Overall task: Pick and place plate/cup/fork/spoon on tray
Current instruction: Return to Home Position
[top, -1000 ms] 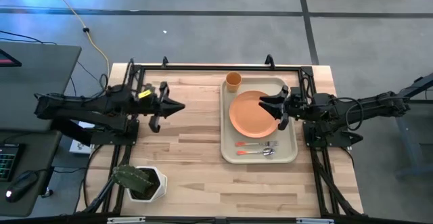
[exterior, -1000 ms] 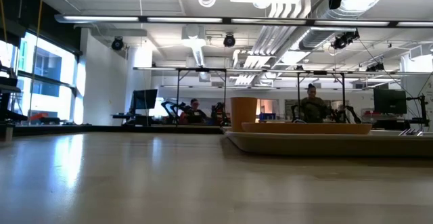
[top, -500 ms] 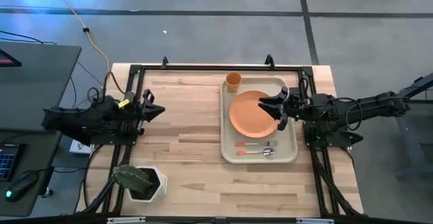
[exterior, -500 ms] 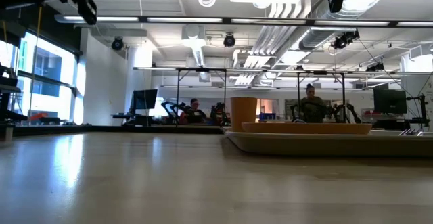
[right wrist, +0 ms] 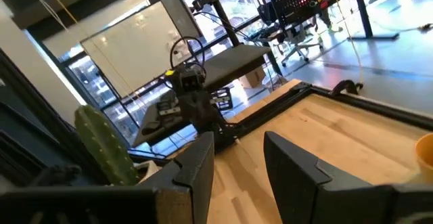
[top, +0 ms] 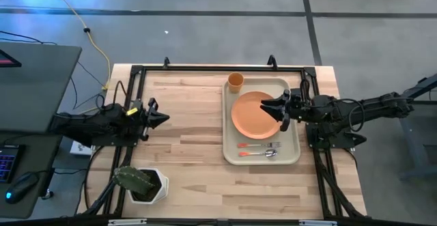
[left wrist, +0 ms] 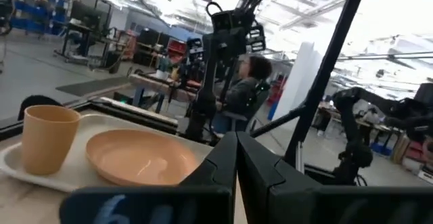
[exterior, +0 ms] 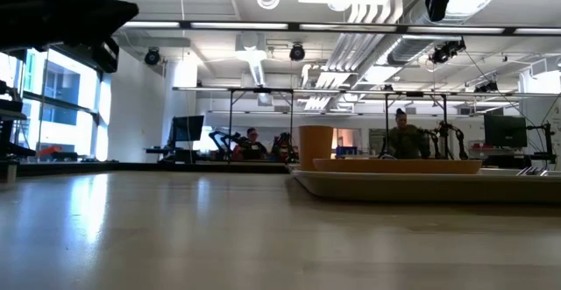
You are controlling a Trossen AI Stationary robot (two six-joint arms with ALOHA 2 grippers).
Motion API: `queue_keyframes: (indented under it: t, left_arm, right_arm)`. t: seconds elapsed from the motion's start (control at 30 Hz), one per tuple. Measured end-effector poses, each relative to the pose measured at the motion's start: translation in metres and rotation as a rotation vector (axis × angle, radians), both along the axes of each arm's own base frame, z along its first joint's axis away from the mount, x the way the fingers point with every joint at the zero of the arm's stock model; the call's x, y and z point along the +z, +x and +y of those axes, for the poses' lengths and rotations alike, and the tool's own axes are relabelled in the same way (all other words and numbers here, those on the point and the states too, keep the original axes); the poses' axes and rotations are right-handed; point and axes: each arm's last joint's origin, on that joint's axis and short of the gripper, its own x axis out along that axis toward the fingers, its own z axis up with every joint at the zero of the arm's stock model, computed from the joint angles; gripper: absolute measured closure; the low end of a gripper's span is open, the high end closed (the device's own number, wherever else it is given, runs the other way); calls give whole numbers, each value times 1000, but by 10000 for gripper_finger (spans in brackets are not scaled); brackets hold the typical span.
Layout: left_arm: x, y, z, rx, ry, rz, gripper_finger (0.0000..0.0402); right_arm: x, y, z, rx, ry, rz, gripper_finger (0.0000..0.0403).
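Beige rectangular plastic tray point(top: 235, 159) sits on the pale wooden table's point(top: 194, 144) right side; a white square cactus pot point(top: 147, 185) stands at the near left edge. On the tray, near to far: orange-handled metal spoon point(top: 258, 153), matching fork point(top: 259, 145), round orange plate point(top: 251, 117), small orange-yellow cup point(top: 235, 82). Right gripper point(top: 273, 110) hangs open and empty over the plate; left gripper point(top: 161, 117), pinched closed on nothing, hovers far left. At table height the cutlery's metal ends show above the rim.

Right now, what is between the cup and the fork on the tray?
The plate sits between the cup and the fork, all on the tray. The high view shows it.
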Motion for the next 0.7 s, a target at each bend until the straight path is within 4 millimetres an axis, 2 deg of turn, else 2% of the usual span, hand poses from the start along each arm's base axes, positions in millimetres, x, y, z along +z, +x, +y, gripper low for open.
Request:
queue_keyframes:
  t: [0.2, 0.37, 0.7]
  left_arm:
    - [-4, 1, 0, -2, 76, 47, 402]
    - [-18, 2, -1, -11, 86, 191, 402]
    - [-19, 3, -1, -19, 86, 200, 402]
  right_arm:
    - [0, 0, 0, 4, 15, -4, 281]
    - [0, 0, 0, 7, 15, 0, 281]
    - [-1, 0, 1, 42, 14, 3, 281]
